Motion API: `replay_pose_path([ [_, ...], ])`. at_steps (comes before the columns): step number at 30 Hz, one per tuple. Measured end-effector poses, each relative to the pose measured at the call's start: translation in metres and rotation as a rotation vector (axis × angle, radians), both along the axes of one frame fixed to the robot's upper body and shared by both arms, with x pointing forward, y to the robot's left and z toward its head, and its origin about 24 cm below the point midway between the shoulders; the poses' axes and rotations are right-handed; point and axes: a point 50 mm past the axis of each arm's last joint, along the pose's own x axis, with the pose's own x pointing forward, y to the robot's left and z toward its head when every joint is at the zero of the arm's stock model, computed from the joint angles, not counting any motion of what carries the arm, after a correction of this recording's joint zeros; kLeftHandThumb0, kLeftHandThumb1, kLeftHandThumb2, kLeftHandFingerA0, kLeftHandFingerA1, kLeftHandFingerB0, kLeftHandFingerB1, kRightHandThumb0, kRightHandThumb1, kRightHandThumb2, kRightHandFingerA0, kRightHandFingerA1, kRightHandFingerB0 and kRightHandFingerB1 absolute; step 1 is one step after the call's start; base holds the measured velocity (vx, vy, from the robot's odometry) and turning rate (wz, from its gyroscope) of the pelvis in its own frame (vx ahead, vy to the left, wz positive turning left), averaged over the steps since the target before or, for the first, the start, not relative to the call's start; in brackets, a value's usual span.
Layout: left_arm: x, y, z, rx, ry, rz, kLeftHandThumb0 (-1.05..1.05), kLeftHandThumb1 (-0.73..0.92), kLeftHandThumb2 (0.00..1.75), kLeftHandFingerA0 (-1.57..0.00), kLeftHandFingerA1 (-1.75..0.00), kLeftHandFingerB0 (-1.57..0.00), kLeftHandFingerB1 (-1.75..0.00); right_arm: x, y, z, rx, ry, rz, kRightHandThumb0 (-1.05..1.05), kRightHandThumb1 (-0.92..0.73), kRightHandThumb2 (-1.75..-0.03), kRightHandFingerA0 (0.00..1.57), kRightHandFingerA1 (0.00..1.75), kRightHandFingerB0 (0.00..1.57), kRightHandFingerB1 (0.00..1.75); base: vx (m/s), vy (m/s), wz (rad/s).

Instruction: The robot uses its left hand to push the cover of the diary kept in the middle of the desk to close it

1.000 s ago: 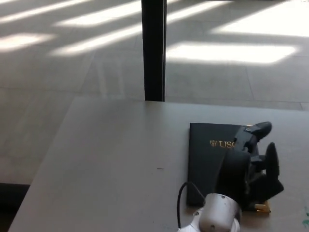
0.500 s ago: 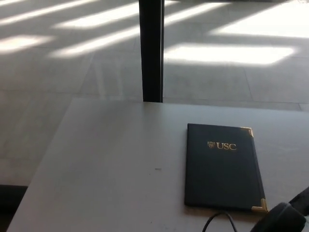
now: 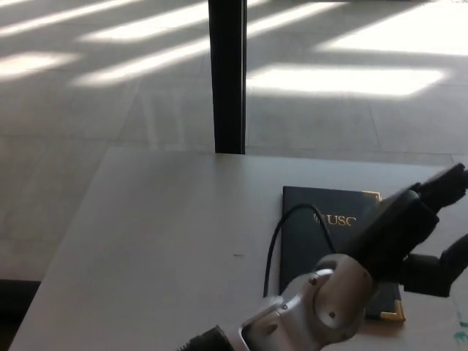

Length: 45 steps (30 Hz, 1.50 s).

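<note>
- already the diary (image 3: 322,241) lies flat and shut on the counter (image 3: 175,241), right of its middle and toward the near edge, dark cover up, so i judge the closing itself looks done.
- the left robot hand (image 3: 428,227) reaches in from the lower left, its silver wrist (image 3: 333,303) and black forearm crossing over the diary's lower right part; its thick fingers (image 3: 446,183) are spread apart and hold nothing.
- whether that robot hand touches the cover or hangs just above it, i cannot tell.
- the right robot hand is out of view.
- risk: if the arm drags across the cover, the diary could slide or turn on the smooth counter, since nothing braces it.
- risk: the black cable (image 3: 281,234) loops over the cover beside the wrist; it could catch the diary's left edge and lift the cover open again.
- risk: the gold corner piece (image 3: 395,314) sits right by the forearm and could snag on it.
- writing: gold letters "usc" (image 3: 340,220) with a small crest to their left, partly hidden by the cable and arm.
- no other label is readable; a dark post (image 3: 227,73) stands on the floor beyond the counter.
</note>
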Motion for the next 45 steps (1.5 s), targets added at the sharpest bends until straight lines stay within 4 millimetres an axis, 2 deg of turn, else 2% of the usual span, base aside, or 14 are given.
replay_pose_path([
  [1, 0.005, 0.005, 0.008, -0.021, -0.023, 0.013, -0.91, 0.92, 0.84, -0.46, -0.71, -0.16, -0.50, 0.000, 0.000, 0.001, 0.004, -0.005, -0.009, -0.72, -0.92, -0.68, 0.60, 0.76, 0.58, 0.51, 0.00, 0.000, 0.00],
  [6, 0.026, 0.040, 0.041, -0.129, -0.104, 0.127, -0.88, 0.83, 1.19, -0.55, -0.68, -0.18, -0.50, -0.001, -0.001, 0.000, 0.028, -0.013, -0.030, -0.68, -0.92, -0.70, 0.56, 0.68, 0.55, 0.48, 0.00, 0.000, 0.00],
  [8, 0.032, 0.057, 0.051, -0.173, -0.124, 0.173, -0.87, 0.92, 0.77, -0.48, -0.51, -0.25, -0.40, -0.002, 0.000, -0.001, 0.036, -0.010, -0.035, -0.69, -0.92, -0.69, 0.56, 0.66, 0.56, 0.49, 0.00, 0.000, 0.00],
  [9, 0.036, 0.069, 0.054, -0.195, -0.130, 0.207, -0.73, 0.92, 1.44, -0.04, -0.78, 0.00, -0.32, -0.002, 0.000, -0.001, 0.039, -0.010, -0.037, -0.70, -0.92, -0.69, 0.58, 0.68, 0.57, 0.49, 0.00, 0.000, 0.00],
  [10, 0.039, 0.077, 0.055, -0.211, -0.129, 0.233, -0.73, 0.92, 1.44, -0.04, -0.78, 0.00, -0.32, -0.003, 0.000, -0.001, 0.039, -0.010, -0.037, -0.70, -0.92, -0.69, 0.58, 0.68, 0.57, 0.49, 0.00, 0.000, 0.00],
  [11, 0.041, 0.086, 0.054, -0.230, -0.123, 0.261, -0.82, 0.92, 0.76, -0.48, -0.66, -0.27, -0.43, -0.003, 0.000, -0.001, 0.040, -0.010, -0.038, -0.70, -0.92, -0.68, 0.59, 0.71, 0.59, 0.49, 0.00, 0.000, 0.00],
  [12, 0.045, 0.098, 0.054, -0.248, -0.116, 0.297, -0.87, 0.92, 0.74, -0.90, -1.32, -0.26, -0.46, -0.003, 0.000, -0.002, 0.041, -0.010, -0.039, -0.69, -0.92, -0.69, 0.58, 0.71, 0.58, 0.50, 0.00, 0.000, 0.00],
  [15, 0.052, 0.131, 0.049, -0.275, -0.100, 0.402, -0.80, 0.92, 0.75, -0.51, -0.56, -0.27, -0.44, -0.004, 0.000, -0.002, 0.042, -0.008, -0.042, -0.67, -0.92, -0.71, 0.55, 0.68, 0.54, 0.49, 0.00, 0.000, 0.00],
  [24, 0.054, 0.252, 0.007, -0.298, -0.002, 0.785, -0.85, 0.91, 0.76, -0.42, -0.54, -0.36, -0.50, -0.006, 0.000, -0.003, 0.049, -0.002, -0.047, -0.68, -0.92, -0.70, 0.57, 0.68, 0.56, 0.50, 0.00, 0.000, 0.00],
  [25, 0.051, 0.265, 0.002, -0.299, 0.011, 0.828, -0.88, 0.76, 1.14, -0.38, -0.62, -0.34, -0.57, -0.006, 0.000, -0.003, 0.049, -0.002, -0.048, -0.68, -0.92, -0.68, 0.61, 0.68, 0.59, 0.50, 0.00, 0.000, 0.00],
  [27, 0.044, 0.288, -0.009, -0.298, 0.035, 0.903, -0.89, 0.92, 0.73, -0.48, -0.59, -0.44, -0.49, -0.006, 0.000, -0.003, 0.050, -0.002, -0.048, -0.68, -0.92, -0.68, 0.59, 0.69, 0.58, 0.50, 0.00, 0.000, 0.00],
  [36, -0.017, 0.390, -0.063, -0.335, 0.174, 1.290, -0.84, 0.79, 1.19, -0.39, -0.61, -0.28, -0.57, -0.007, 0.000, -0.004, 0.053, 0.001, -0.052, -0.67, -0.92, -0.70, 0.56, 0.68, 0.56, 0.50, 0.00, 0.000, 0.00],
  [38, -0.035, 0.408, -0.076, -0.346, 0.212, 1.383, -0.91, 0.80, 1.19, -1.09, -0.82, -0.28, -0.59, -0.009, -0.001, -0.005, 0.054, 0.005, -0.056, -0.67, -0.92, -0.69, 0.58, 0.67, 0.58, 0.50, 0.00, 0.000, 0.00],
  [45, -0.105, 0.457, -0.135, -0.485, 0.424, 1.714, -0.91, 0.92, 0.76, -0.43, -0.66, -0.16, -0.57, -0.012, -0.003, -0.004, 0.056, 0.003, -0.078, -0.69, -0.92, -0.68, 0.61, 0.74, 0.58, 0.50, 0.00, 0.000, 0.00],
])
